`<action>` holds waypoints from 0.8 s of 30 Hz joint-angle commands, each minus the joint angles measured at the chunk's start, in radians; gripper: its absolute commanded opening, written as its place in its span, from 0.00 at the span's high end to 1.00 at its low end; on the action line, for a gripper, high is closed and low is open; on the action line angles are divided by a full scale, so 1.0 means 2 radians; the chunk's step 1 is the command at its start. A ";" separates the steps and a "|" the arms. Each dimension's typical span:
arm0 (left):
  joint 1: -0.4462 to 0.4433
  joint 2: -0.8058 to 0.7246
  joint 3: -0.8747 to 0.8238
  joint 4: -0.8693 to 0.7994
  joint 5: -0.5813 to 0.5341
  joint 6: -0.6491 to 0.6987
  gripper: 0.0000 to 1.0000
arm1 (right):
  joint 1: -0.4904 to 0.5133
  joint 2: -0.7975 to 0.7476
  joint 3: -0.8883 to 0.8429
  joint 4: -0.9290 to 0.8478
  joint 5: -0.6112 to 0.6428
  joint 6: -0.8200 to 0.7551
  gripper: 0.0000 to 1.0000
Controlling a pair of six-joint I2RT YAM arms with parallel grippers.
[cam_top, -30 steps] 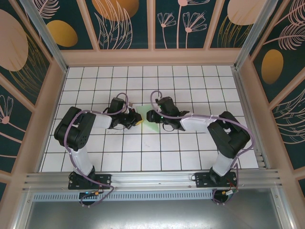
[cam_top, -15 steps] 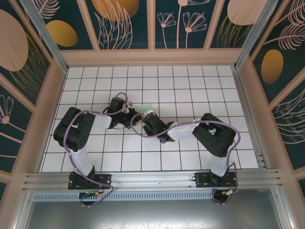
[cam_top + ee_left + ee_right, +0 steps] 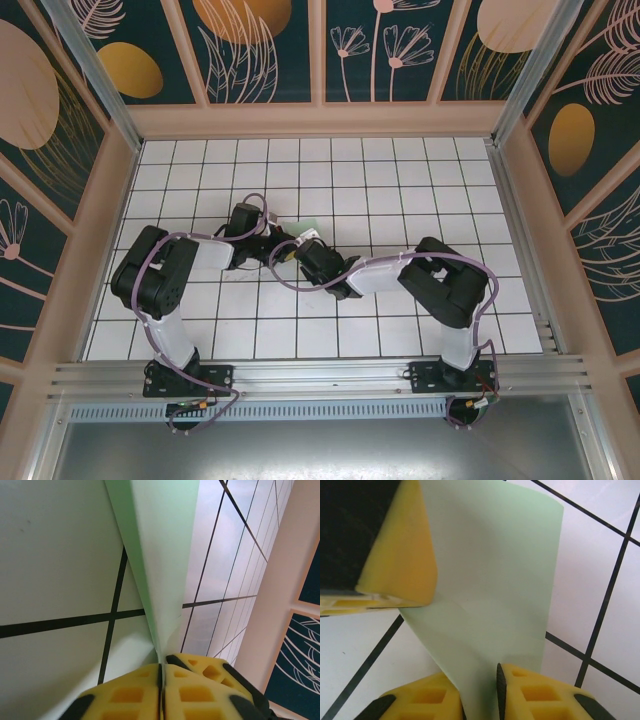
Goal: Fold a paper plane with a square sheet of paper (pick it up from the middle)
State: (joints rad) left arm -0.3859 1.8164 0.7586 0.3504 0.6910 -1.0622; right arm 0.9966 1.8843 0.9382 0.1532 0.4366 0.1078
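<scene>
Where the left gripper (image 3: 161, 666) is seen by its own wrist, its pads (image 3: 130, 695) are pressed shut on the paper (image 3: 165, 555) at bottom centre. By the right wrist, the right gripper (image 3: 480, 695) is shown still open around the same paper, closing, with a left pad (image 3: 395, 550) at upper left.

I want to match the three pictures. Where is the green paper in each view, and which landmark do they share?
Top external: the green paper is a small sliver near the picture's centre.
Left wrist: the green paper is a folded strip from top centre down into the shut left claw.
Right wrist: the green paper is a broad sheet in the middle, reaching down between the pads of the right claw.
Shared landmark: the white table with black grid lines.
</scene>
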 commanded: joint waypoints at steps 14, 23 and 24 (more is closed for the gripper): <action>0.043 -0.068 0.032 -0.057 -0.054 0.024 0.50 | -0.077 -0.069 -0.052 0.046 -0.207 0.067 0.87; 0.043 -0.086 -0.030 0.027 -0.022 0.016 0.50 | -0.136 -0.069 -0.077 0.095 -0.362 0.131 0.90; 0.043 -0.087 -0.036 0.037 -0.017 0.015 0.51 | -0.140 -0.068 -0.077 0.099 -0.375 0.136 0.91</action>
State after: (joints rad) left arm -0.2974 1.6608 0.7216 0.3439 0.6132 -1.0267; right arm 0.7357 1.7676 0.7998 0.2829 -0.1642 0.3145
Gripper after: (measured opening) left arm 0.495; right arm 0.099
